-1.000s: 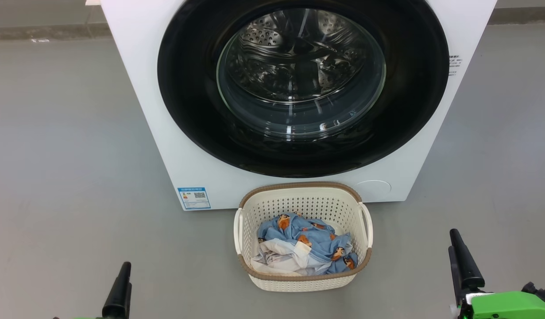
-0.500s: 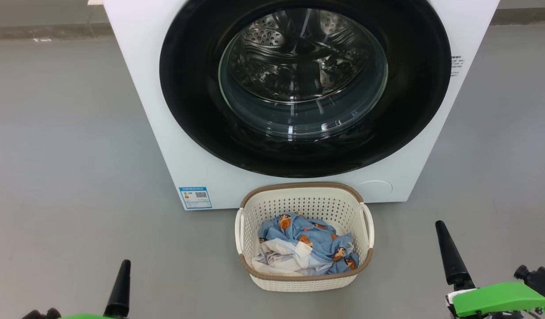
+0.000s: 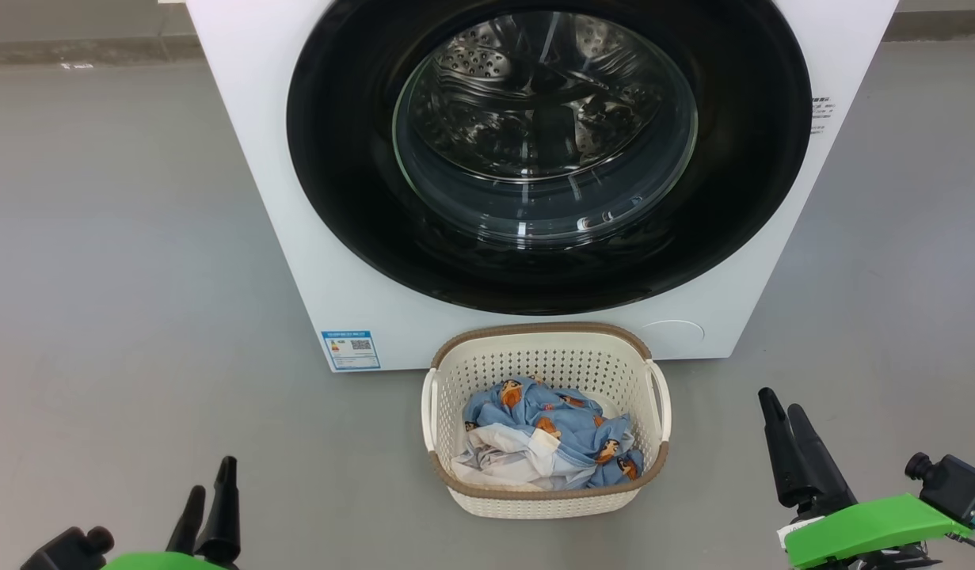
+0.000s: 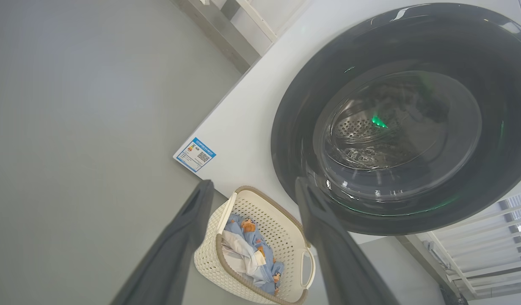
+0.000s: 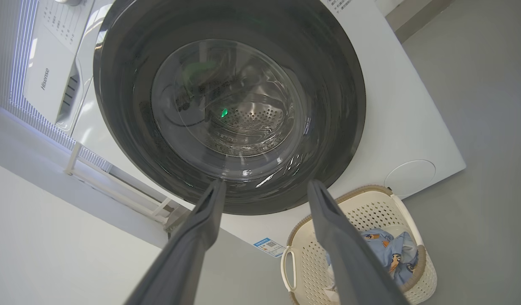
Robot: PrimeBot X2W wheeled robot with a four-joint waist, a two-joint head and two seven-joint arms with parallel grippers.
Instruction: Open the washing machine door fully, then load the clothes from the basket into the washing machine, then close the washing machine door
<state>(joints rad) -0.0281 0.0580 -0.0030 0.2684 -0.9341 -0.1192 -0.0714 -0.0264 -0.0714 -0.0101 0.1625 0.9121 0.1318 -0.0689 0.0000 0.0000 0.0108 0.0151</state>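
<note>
- Presently the washing machine door point(image 3: 546, 150) stands shut, flush in the front of the washing machine point(image 3: 257, 158). The first step is judged not yet begun.
- Door, handling: judged rigid, fairly heavy on its hinge, and slippery, given the glossy black face. The bulging glass window offers no purchase.
- Door, hold: the outer rim is the likely place. No handle or recess can be made out, so the opening side cannot be told.
- The basket point(image 3: 550, 360) stands on the floor point(image 3: 139, 277) directly below the door, just in front of the machine. Whether it touches the cabinet cannot be told.
- The clothes point(image 3: 546, 439) lie crumpled inside the basket, with the blue printed piece over and beside the white-grey piece.
- Clothes, handling: judged soft, light and limp, not fragile. A pinch on a raised fold near the top of the heap should serve. Loose ends will trail and may drag on the basket rim.
- Basket, handling: judged light plastic, liable to slide or lift if cloth catches on it.
- Left hand point(image 3: 214, 476): high above the floor, well apart from the basket on its left, fingers spread wide, holding nothing.
- Right hand point(image 3: 779, 402): held high on the basket's right, well apart, fingers likewise spread, empty.
</note>
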